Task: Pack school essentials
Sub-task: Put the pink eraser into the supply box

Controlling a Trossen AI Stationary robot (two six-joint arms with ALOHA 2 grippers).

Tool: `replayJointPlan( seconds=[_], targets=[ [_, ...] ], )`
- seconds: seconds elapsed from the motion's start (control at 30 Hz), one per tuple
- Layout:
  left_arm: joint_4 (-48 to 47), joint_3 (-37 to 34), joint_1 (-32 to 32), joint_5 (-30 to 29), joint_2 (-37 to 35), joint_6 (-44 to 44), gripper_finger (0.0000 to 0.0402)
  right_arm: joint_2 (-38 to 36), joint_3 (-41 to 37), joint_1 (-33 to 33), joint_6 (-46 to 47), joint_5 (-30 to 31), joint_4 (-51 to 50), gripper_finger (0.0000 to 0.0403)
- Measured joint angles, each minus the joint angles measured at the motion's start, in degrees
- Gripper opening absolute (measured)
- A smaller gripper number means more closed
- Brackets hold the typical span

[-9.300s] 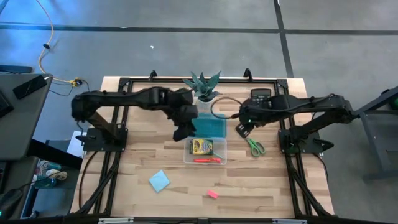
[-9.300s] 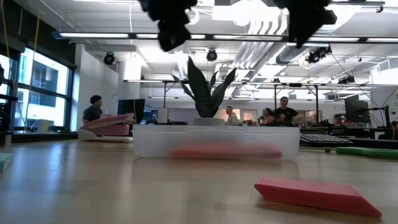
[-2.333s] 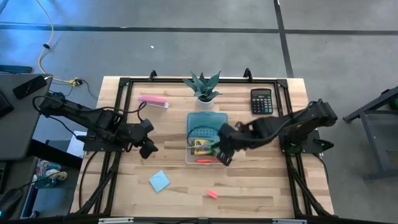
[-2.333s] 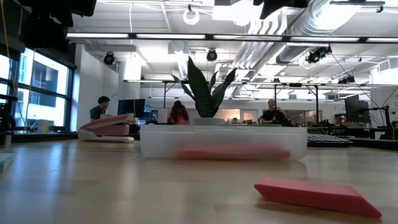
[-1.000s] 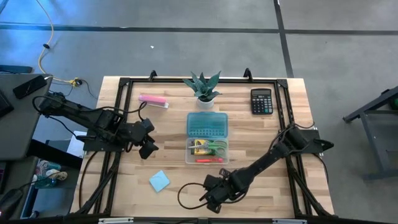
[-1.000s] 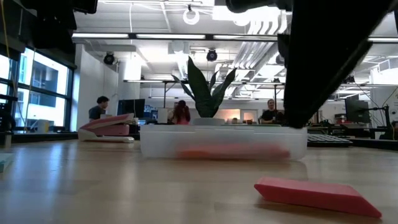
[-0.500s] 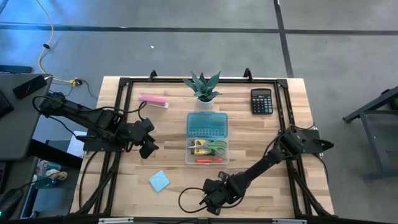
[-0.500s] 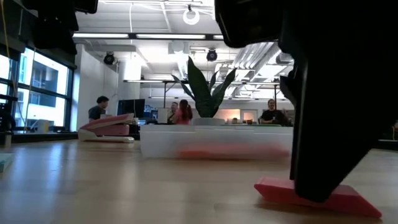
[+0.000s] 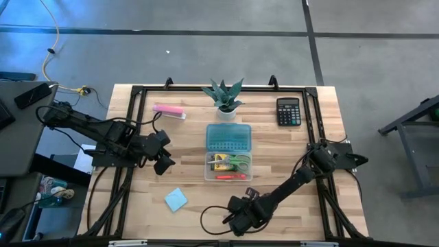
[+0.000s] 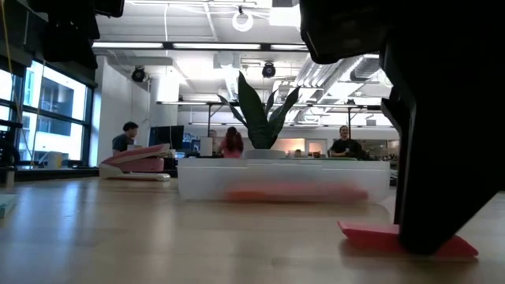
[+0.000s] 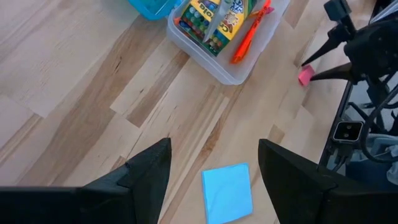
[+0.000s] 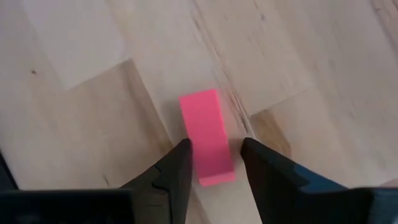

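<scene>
Looks light, slightly squishy: tiny pink eraser point(image 12: 207, 146) flat on the counter point(image 9: 288, 189) at lower middle of the high view, right gripper point(image 12: 211, 163) open astride it, best pinched across the long sides

one clear plastic bin point(image 9: 228, 167), one teal lid point(image 9: 228, 138), one black calculator point(image 9: 288, 112), one potted green plant point(image 9: 223, 95), one light-blue square notepad point(image 9: 175, 200), one pink eraser point(image 12: 208, 136), one pink-and-white bar point(image 9: 169, 110), two dark arms
</scene>
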Motion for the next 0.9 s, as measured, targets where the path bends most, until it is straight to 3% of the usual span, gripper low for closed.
replayJointPlan(
  seconds=[0.47,0.9],
  targets=[
    [-0.01,0.0,-0.01,-0.32,0.0,0.13,0.0229,0.87,-0.02,-0.09,-2.7,-1.07,0.44,0.0058],
    [-0.01,0.0,-0.01,0.18,0.0,0.19,0.0229,-1.48,-0.42,-0.19,-2.05,-1.92,2.29,0.0051]
  ],
)
